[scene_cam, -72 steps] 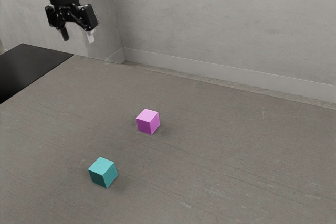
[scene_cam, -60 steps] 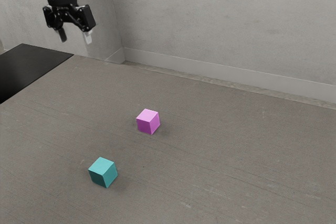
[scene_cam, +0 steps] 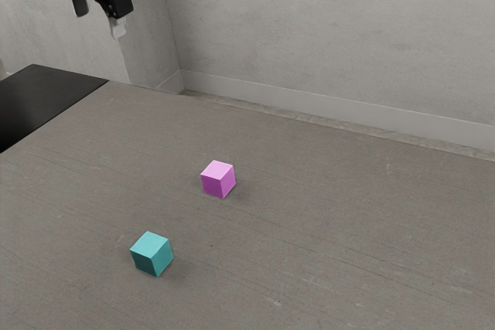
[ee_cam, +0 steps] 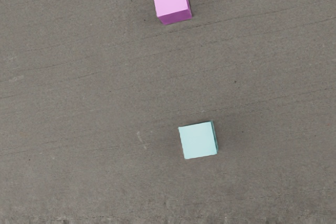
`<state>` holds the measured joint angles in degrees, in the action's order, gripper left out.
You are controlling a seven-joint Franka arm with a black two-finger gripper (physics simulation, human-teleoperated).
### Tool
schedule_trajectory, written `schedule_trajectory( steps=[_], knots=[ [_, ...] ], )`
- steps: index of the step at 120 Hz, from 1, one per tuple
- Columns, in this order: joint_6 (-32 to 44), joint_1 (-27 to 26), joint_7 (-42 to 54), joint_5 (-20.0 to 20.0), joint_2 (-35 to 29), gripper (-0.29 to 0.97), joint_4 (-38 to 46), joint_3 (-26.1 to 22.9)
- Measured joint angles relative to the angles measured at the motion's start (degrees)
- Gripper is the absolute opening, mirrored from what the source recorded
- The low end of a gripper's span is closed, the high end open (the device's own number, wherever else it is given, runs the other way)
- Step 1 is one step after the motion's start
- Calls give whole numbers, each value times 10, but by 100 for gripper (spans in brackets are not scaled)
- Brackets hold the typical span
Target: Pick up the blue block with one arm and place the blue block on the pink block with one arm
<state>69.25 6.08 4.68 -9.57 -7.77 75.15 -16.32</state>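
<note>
The blue block (scene_cam: 151,253), teal in colour, rests on the grey table near the front of the exterior view. The pink block (scene_cam: 218,178) sits a short way behind it and toward the exterior view's right. Both lie apart on the table, also seen from above as the blue block (ee_cam: 198,140) and the pink block (ee_cam: 171,0). My gripper (scene_cam: 97,18) hangs high at the exterior view's upper left, far above both blocks, open with nothing between its fingers.
A black surface (scene_cam: 35,98) borders the table (scene_cam: 348,222) at the exterior view's left. A grey wall with a pale baseboard (scene_cam: 340,110) runs behind the table.
My gripper has risen toward the exterior view's top edge and shifted slightly left. Neither block has moved.
</note>
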Motion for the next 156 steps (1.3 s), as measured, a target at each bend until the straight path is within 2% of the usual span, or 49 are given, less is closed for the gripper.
schedule_trajectory(
  steps=[10,19,32,46,65,88,114,156],
  knots=[
    [50,18,4,23,-65,68,176,1],
    [131,32,7,41,-84,68,346,1],
    [236,50,10,69,-81,68,455,1],
    [317,73,13,92,-50,68,499,0],
    [406,71,15,115,-3,68,542,0],
    [487,56,17,123,22,68,595,1],
    [529,53,20,119,46,68,604,9],
    [548,47,25,85,90,68,604,32]
  ],
)
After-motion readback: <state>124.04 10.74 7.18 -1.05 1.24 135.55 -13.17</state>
